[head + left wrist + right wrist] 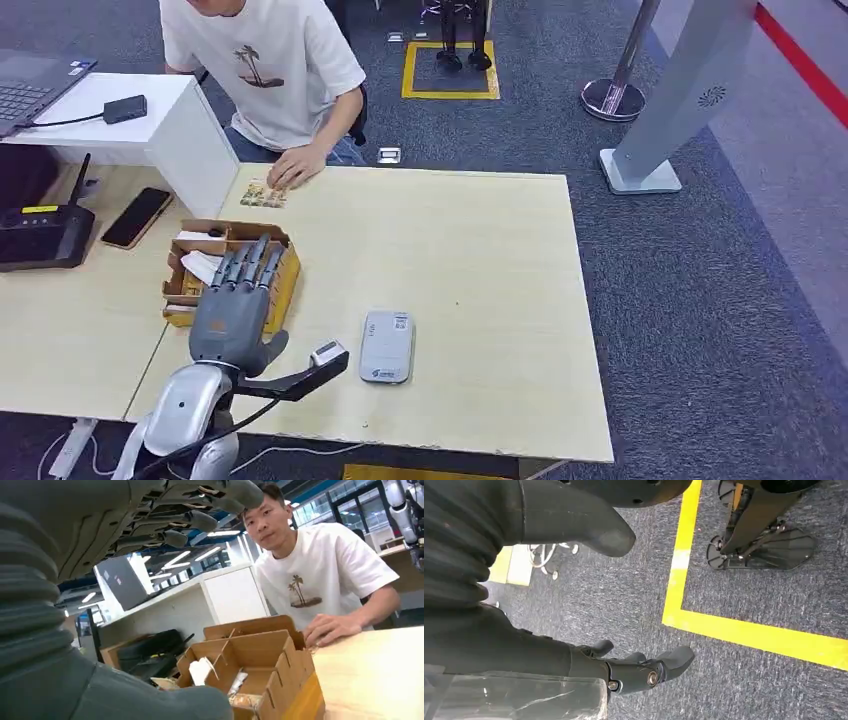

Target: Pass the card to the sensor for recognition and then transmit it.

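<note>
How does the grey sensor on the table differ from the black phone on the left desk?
The sensor is pale grey with rounded corners and a label; the phone is black and slimmer. The sensor sits square to the table near the front edge, right of the left hand; the phone lies at an angle on the neighbouring desk beside a black router. Both lie flat and untouched.

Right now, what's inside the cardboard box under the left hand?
The cardboard box has slotted dividers; a white folded paper piece and some small packets sit in its compartments. The left hand covers the near part in the head view.
</note>
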